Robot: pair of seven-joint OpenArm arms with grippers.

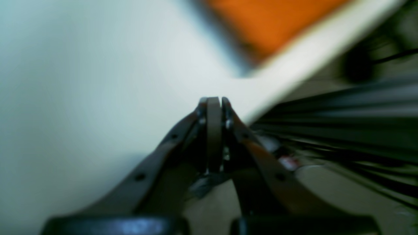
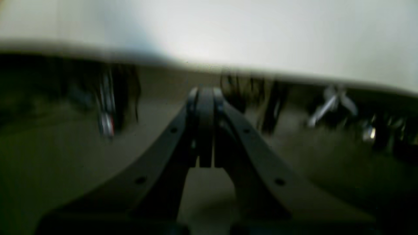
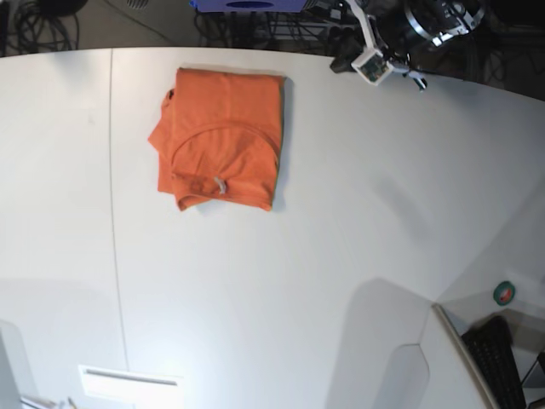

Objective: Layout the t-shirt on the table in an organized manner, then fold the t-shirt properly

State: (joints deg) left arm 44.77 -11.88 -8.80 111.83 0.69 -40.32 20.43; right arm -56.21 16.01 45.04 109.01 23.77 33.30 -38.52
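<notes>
The orange t-shirt (image 3: 221, 141) lies folded into a compact rectangle on the white table (image 3: 341, 221), near its far edge, with the collar and pale neck tag facing up. A blurred orange corner of the t-shirt (image 1: 271, 26) shows at the top of the left wrist view. There my left gripper (image 1: 214, 101) is shut on nothing, over the table (image 1: 81, 81) close to its edge and apart from the shirt. My right gripper (image 2: 205, 93) is shut and empty, hanging off the table's edge (image 2: 261, 39) over the floor. My left arm shows in the base view.
A thin seam line (image 3: 113, 213) runs down the table's left part. Cables and equipment (image 3: 383, 43) crowd the floor beyond the far edge. At the lower right are a grey side surface (image 3: 456, 362), a keyboard (image 3: 498, 362) and a green tape roll (image 3: 504, 294).
</notes>
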